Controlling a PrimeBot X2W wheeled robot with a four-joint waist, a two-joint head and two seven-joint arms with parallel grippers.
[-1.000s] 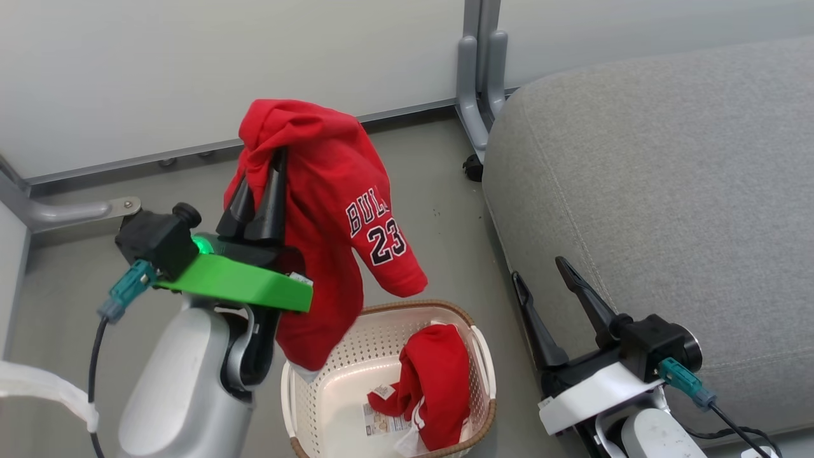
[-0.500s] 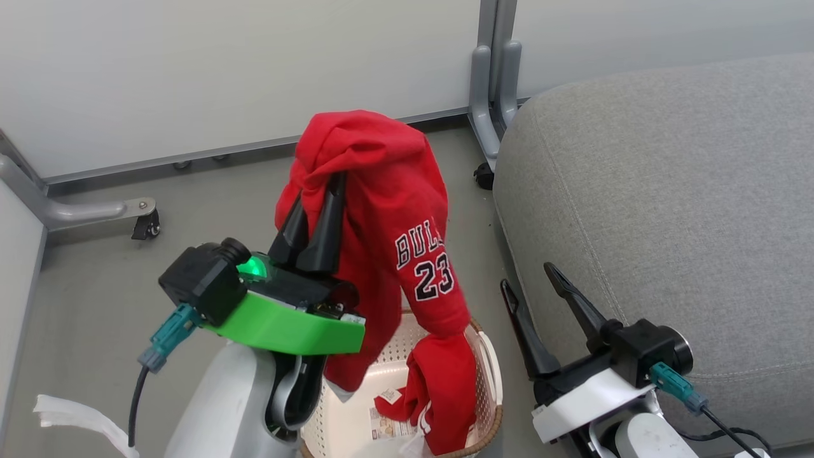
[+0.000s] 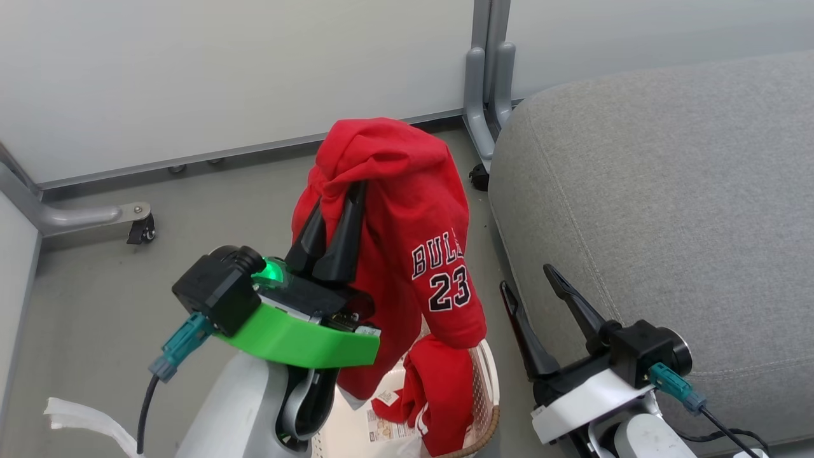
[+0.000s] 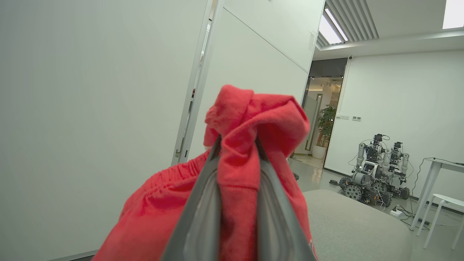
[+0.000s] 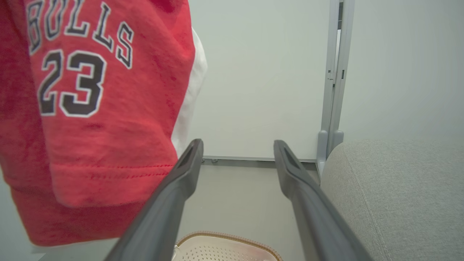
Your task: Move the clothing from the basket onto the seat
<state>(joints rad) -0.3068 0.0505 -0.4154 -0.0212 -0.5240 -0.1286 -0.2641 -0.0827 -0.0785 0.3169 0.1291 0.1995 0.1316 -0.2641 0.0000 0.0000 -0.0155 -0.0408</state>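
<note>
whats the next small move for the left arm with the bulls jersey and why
Probably let the right gripper close on the jersey, holding the left gripper still before opening. It is shut on the jersey, which hangs above the basket, beside the seat rather than over it.

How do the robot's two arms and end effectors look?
The left end effector has two long tapering black fingers, a green bracket, a green light and a teal plug on a silver forearm. The right end effector has similar fingers and plug, with a white bracket.
</note>
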